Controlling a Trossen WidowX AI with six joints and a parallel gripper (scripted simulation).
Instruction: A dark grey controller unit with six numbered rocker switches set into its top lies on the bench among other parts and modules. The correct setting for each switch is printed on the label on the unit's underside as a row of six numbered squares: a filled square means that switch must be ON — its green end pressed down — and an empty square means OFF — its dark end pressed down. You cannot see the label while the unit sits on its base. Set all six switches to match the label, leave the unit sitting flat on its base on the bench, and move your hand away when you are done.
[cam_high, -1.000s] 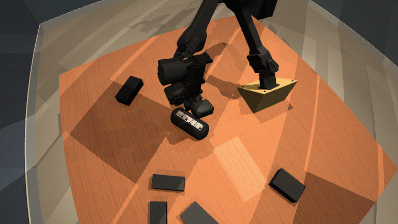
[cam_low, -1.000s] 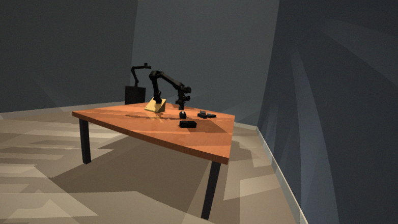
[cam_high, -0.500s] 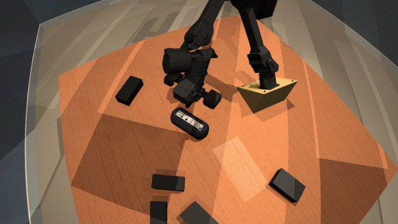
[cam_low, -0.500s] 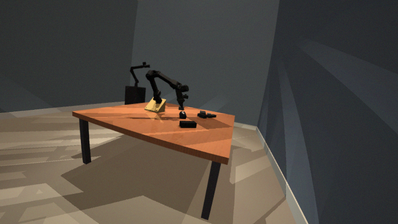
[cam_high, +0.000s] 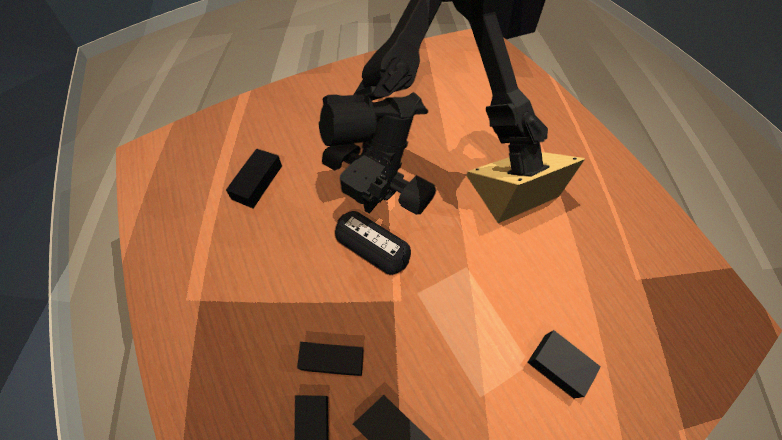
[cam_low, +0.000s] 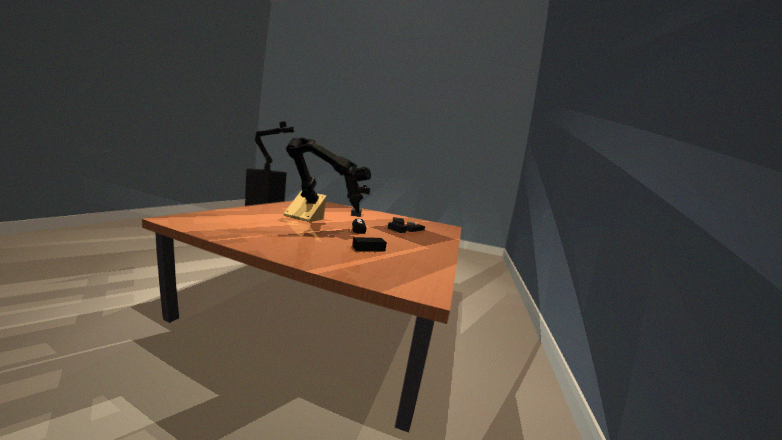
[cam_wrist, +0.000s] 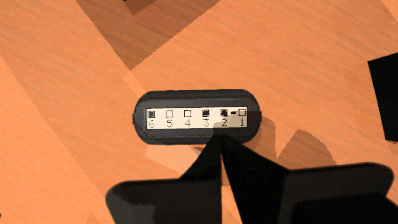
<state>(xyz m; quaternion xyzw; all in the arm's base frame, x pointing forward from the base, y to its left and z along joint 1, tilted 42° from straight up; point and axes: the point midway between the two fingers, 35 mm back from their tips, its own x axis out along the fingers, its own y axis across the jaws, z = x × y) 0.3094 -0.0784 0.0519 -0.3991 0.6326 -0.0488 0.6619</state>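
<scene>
Dark grey, the unit (cam_high: 367, 258) (cam_low: 358, 226) (cam_wrist: 197, 137) lies label-up on the orange tabletop (cam_high: 273, 262) (cam_low: 262, 240) (cam_wrist: 65, 75); the gripper (cam_high: 370, 206) (cam_low: 356, 212) (cam_wrist: 219, 139) is clenched on nothing near its label (cam_high: 373, 236) (cam_wrist: 196, 118); squares 2, 3 and 6 are filled.

We see a bench (cam_high: 262, 262) (cam_low: 328, 257) topped in orange-brown wood with fine streaked grain. To us the controller unit (cam_high: 367, 249) (cam_low: 358, 226) (cam_wrist: 197, 137) looks like smooth dark plastic, its label (cam_high: 373, 236) (cam_wrist: 178, 118) pale and paper-like. The wedge-shaped mount (cam_high: 516, 197) (cam_low: 317, 210) looks matt and smooth.

Top looks steeply down; exterior, farther, sideways (both show the bench (cam_high: 262, 262) (cam_low: 306, 246)).
</scene>
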